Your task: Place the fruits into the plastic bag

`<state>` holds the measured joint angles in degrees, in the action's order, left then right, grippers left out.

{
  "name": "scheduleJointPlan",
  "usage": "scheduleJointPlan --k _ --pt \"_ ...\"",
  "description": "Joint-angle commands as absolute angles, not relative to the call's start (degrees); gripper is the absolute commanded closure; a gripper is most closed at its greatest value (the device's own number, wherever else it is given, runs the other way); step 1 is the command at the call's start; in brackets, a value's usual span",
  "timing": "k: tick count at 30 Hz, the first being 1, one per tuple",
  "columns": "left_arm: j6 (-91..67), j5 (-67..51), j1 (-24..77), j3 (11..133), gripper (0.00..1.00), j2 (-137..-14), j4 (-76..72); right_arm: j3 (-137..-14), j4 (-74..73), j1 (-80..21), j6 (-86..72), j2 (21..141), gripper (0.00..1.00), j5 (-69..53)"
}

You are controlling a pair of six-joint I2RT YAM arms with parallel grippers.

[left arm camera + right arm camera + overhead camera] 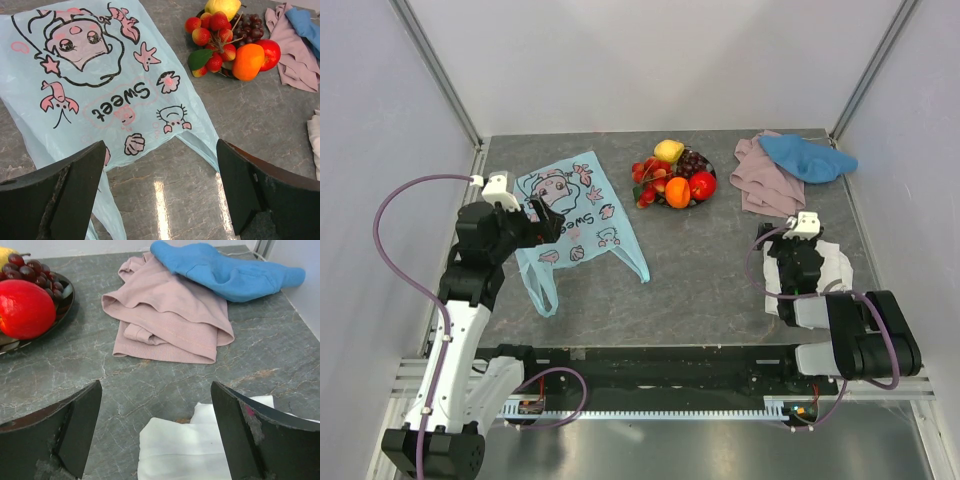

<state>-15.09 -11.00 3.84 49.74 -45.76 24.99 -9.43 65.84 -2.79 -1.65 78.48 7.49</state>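
Note:
The light-blue plastic bag lies flat on the table at the left, handles towards the arms; in the left wrist view its cartoon print and "Sweet" lettering show. The fruits are piled on a dark plate at the back middle: lemon, orange, red apple, grapes, strawberries. My left gripper is open and empty, high above the bag. My right gripper is open and empty above a white cloth.
A pink cloth lies at the back right with a blue cloth on top of it; both show in the right wrist view, pink, blue. A folded white cloth lies under the right gripper. Walls enclose the table.

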Motion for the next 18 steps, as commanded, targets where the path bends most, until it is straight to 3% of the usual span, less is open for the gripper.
scheduleJointPlan --k 1,10,18 --pt "-13.01 -9.41 3.6 50.27 0.02 -45.53 24.7 -8.35 68.03 -2.9 -1.76 74.37 0.02 8.52" --pt "-11.78 -6.06 3.6 49.13 0.02 -44.91 24.43 -7.83 63.56 -2.9 -6.05 63.75 0.02 12.82" --pt "-16.06 -2.38 3.69 45.88 0.06 -43.51 23.29 -14.76 38.25 -2.9 -15.72 39.86 0.02 19.51"
